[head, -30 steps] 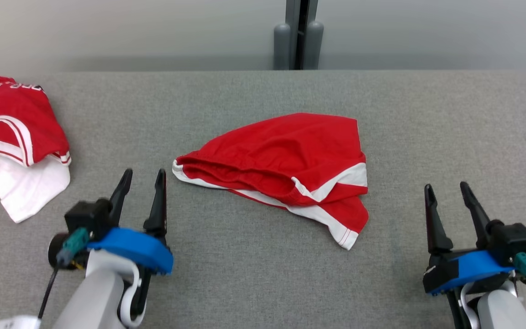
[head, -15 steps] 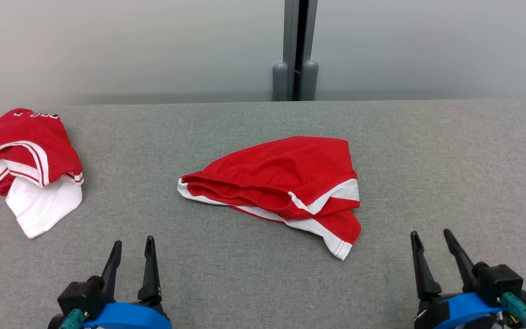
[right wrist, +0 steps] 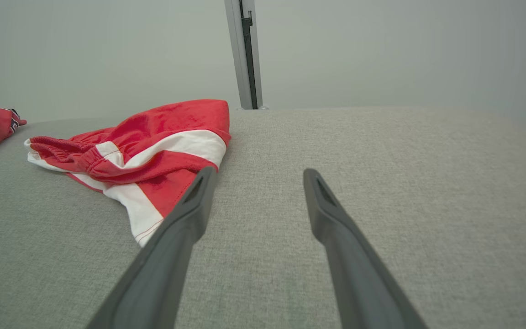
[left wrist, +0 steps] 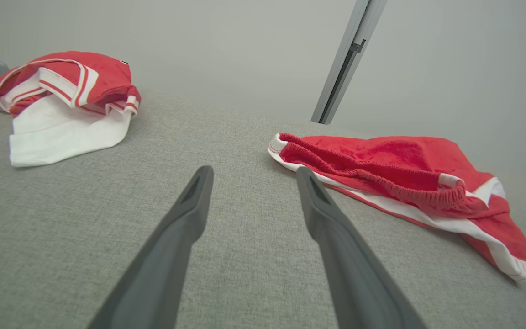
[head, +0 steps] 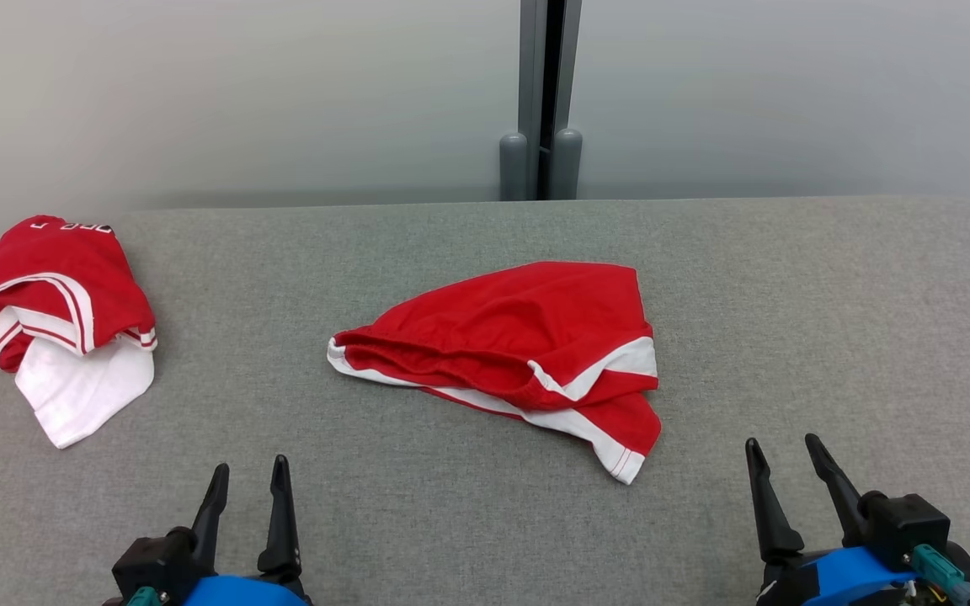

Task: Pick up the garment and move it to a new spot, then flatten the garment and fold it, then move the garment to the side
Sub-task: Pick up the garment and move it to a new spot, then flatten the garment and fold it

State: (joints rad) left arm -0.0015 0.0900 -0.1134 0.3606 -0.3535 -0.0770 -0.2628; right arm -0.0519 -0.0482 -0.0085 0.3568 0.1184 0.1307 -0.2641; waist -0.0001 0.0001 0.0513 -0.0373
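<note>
Garment [head: 519,337]: lay crumpled near the middle of the grey table [head: 830,337], a pair of red shorts with white trim. Ran with its long axis roughly left to right across the table, tilted so that the right end sat nearer the robot. Showed the gathered elastic waistband along the near-left edge, ending in a white-edged corner toward the left. Pointed a white-hemmed leg corner toward the near right. Lay loosely doubled over itself, touched by neither claw.

Left claw [head: 251,465]: sat low at the near left, fingers spread apart and empty, tips aimed up the table at the bare cloth left of the waistband end. Stood clear of the garment.

Right claw [head: 781,440]: sat at the near right, fingers likewise parted with nothing between them, off to the right of the hem corner, near it without touching.

Second garment [head: 47,320]: bunched at the far left edge of the table, red with white stripes and a white panel, well apart from the first. Behind the table: pale wall, grey post [head: 542,84].
</note>
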